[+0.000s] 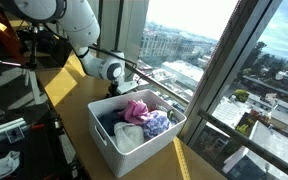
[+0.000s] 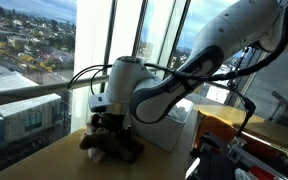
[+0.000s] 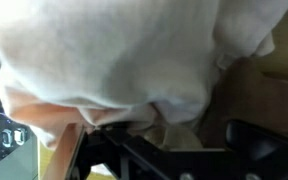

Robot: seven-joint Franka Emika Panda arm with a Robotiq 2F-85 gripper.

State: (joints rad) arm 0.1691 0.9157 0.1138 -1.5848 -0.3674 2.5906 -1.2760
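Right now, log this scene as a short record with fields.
hand: open, low at the cloth heap
cloth heap: on the table, beside the bin
bin: white, holds pink, lavender and white clothes
table: wooden, by the window
wrist view: pale cloth fills most of it

Daylight from the windows [image 1: 184, 40] backlights the scene; the wrist view's white cloth [image 3: 114, 50] is blurred.
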